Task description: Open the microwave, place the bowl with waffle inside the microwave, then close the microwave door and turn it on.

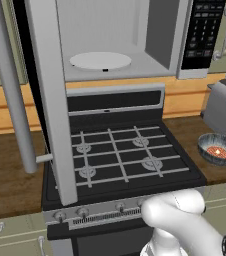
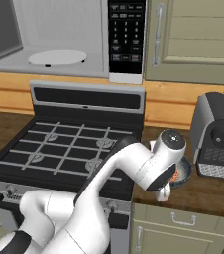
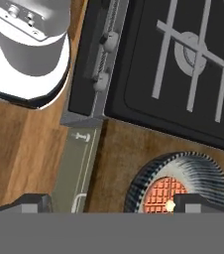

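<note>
Overhead, the microwave [image 1: 130, 40] stands open above the stove [image 1: 120, 155]; gripper [image 3: 109, 203] spread above the bowl [image 3: 183, 183] on the wooden counter [image 1: 195, 135].

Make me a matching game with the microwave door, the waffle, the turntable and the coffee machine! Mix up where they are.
Things:
1. microwave door
2. waffle
3. turntable
4. coffee machine

Places or states:
A. inside the microwave
B. swung wide open
C. on the counter, right of the stove
D. in the bowl

Pairs: 1-B, 2-D, 3-A, 4-C
</note>
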Available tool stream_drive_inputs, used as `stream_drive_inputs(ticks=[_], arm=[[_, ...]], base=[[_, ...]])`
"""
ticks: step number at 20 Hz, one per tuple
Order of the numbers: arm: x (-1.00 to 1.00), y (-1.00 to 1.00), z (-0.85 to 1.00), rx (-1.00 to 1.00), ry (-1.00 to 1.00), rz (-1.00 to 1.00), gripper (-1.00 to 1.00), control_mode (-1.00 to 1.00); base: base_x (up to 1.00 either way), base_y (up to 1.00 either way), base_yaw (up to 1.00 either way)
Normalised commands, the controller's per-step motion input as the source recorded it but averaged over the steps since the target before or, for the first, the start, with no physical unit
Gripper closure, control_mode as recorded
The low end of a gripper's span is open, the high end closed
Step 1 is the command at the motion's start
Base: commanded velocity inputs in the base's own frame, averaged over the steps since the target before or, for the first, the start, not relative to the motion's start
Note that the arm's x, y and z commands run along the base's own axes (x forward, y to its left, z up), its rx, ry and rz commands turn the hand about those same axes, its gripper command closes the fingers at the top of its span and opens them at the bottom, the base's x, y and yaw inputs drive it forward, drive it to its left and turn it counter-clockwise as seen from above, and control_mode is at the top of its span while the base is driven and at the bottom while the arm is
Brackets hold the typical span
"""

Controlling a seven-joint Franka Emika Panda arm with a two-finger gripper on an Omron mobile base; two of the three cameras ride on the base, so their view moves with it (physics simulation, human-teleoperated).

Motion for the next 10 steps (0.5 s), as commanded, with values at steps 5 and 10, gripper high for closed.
stream_drive_inputs(ticks=[5,10], arm=[[0.46,-0.15,-0.39,0.00,0.09,0.00,-1.00,-1.00],[0.33,-0.27,-0.36,0.00,0.05,0.00,-1.00,-1.00]], base=[[0.00,0.00,0.00],[0.00,0.00,0.00]])
